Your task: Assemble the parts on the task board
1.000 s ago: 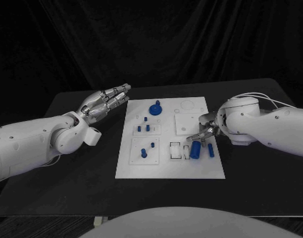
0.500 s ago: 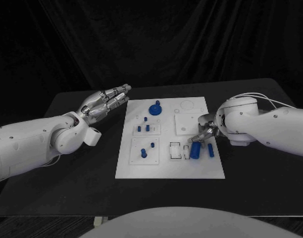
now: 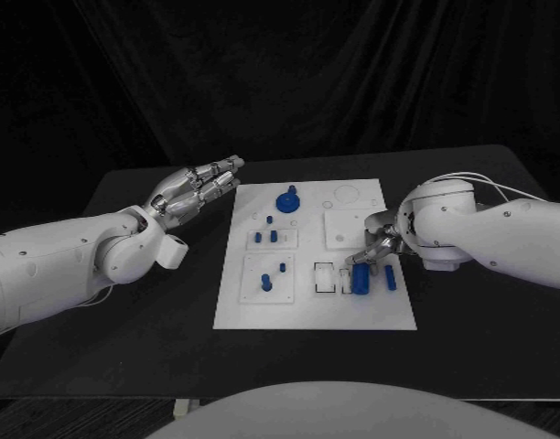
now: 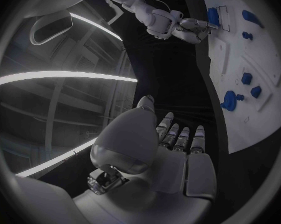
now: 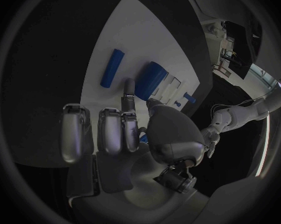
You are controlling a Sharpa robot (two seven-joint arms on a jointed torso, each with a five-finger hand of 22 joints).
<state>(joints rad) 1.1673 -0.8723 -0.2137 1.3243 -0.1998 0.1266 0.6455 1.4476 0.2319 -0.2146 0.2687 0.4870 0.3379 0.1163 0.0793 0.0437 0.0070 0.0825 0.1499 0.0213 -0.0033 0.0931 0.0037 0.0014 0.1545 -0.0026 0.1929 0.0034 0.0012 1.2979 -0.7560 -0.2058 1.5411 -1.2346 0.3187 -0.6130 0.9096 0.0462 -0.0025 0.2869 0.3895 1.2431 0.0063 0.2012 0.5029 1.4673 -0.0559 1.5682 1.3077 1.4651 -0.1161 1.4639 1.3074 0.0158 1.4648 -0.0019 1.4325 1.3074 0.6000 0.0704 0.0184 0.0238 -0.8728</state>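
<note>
With the left hand [image 3: 199, 190] idle and holding nothing off the task board's [image 3: 313, 315] far-left edge, the right hand [image 3: 375, 245] hovers over the thick blue cylinder [image 3: 360, 275], long axis near-far, just right of the rectangular slot [image 3: 324, 278].

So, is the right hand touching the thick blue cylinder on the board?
Not touching. The right hand hovers over the thick blue cylinder, with a gap between them.
</note>
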